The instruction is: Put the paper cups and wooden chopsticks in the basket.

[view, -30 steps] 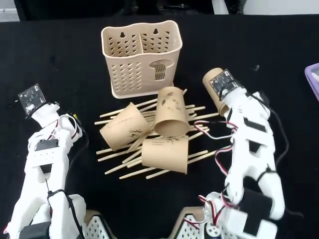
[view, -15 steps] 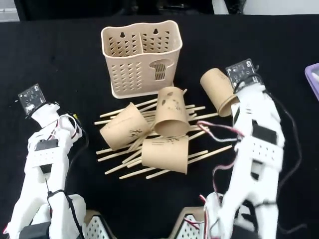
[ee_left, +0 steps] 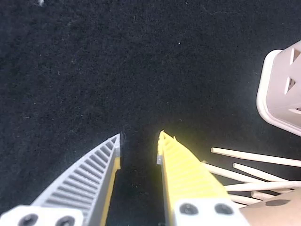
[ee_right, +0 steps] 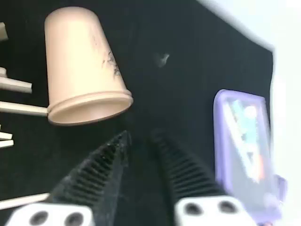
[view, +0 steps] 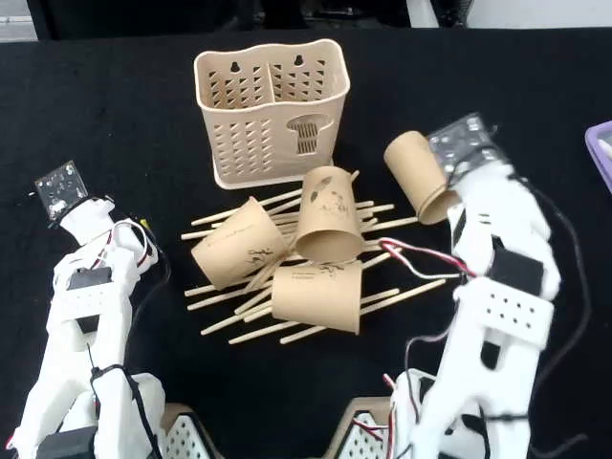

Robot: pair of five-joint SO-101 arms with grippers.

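My right gripper [ee_right: 140,137] has jaws slightly apart, empty, just beside 1 tipped paper cup [ee_right: 81,66]. My left gripper [ee_left: 139,137] is parted too, holding nothing. 3 other cups [view: 318,295] lie on the wooden chopsticks [view: 418,291] by the basket [view: 271,105].

Paper cups [view: 328,215]: 4. Basket [view: 268,115]: 1, with 2 compartments. Wooden chopsticks [ee_left: 256,157]: many, overlapping and partly under cups, so exact count not readable. Purple object [ee_right: 244,136]: 1.
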